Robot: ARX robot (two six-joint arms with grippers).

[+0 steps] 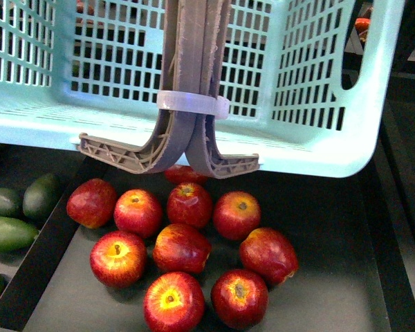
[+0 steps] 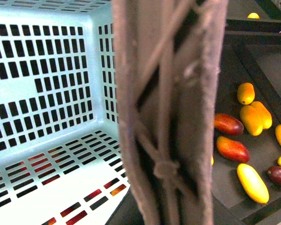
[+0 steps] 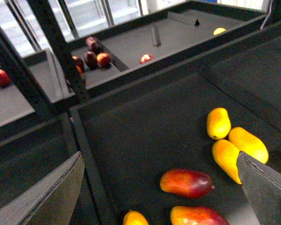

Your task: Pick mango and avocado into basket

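The turquoise basket (image 1: 318,149) hangs tilted above the apple tray, lifted by its two grey-brown handles (image 1: 194,83), which are tied with a white zip tie (image 1: 194,104). My left gripper is shut on the handles (image 2: 168,117); its fingers are hidden behind them. No fruit shows in the part of the basket's inside (image 2: 47,93) that I see. Dull-green avocados (image 1: 41,196) lie in the tray at the far left. My right gripper (image 3: 159,157) is open above a dark-red mango (image 3: 186,183), with a second red mango (image 3: 196,216) beside it. Red mangoes (image 2: 232,149) also show in the left wrist view.
Several red apples (image 1: 187,204) lie in the dark tray under the basket. All-yellow mangoes (image 3: 246,143) lie close to the red ones. Black tray dividers (image 3: 89,154) and shelf posts (image 3: 51,42) stand around. More fruit (image 3: 96,58) sits on farther shelves.
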